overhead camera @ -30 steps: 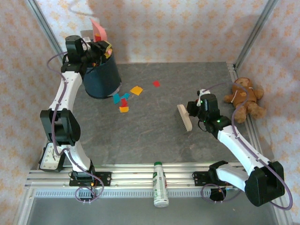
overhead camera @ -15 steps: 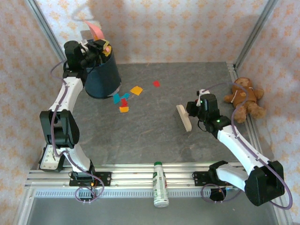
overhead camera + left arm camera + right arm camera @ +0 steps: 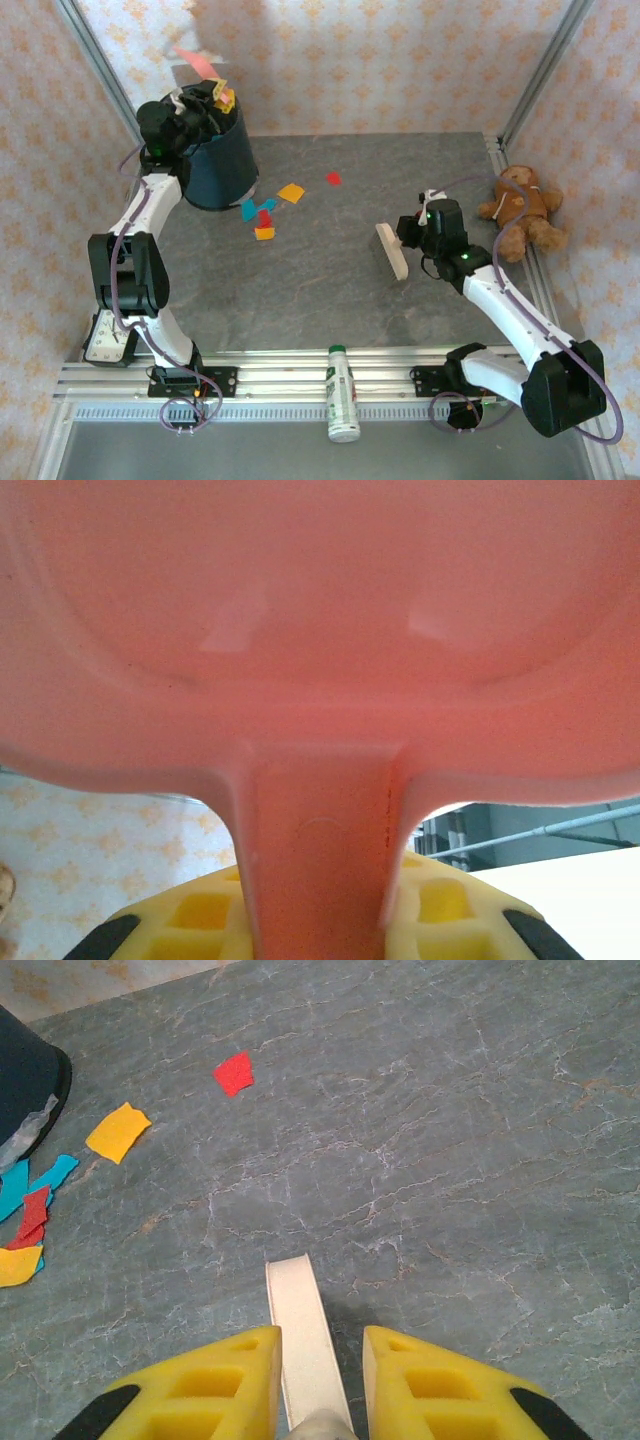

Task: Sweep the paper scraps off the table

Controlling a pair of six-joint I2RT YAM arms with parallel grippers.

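desk [image 3: 330, 300]: dark grey, stone-patterned, with aluminium rails along its edges; both arms are bolted at the near edge.
bin [image 3: 220, 170]: dark blue and round, standing at the far left of the desk.
teddy bear [image 3: 520, 210]: brown, lying at the far right edge, well apart from the scraps.
dustpan [image 3: 195, 60]: pink plastic, lifted and tilted above the far rim of the bin; the left wrist view looks along its handle into the pan.
bottle [image 3: 343, 392]: white with a green cap, lying across the near rail between the two arm bases.
brush [image 3: 392, 252]: pale and long, held above the desk right of centre, apart from the scraps.
left pincer [image 3: 320, 915]: closed on the dustpan's handle, a yellow finger on each side of it.
right pincer [image 3: 320, 1370]: closed as far as it goes on the brush, whose pale back runs out between the fingers.
paper scraps [image 3: 262, 215]: teal, red and yellow pieces clustered on the desk just beside the bin's foot; one orange piece and one red piece lie a little farther right.
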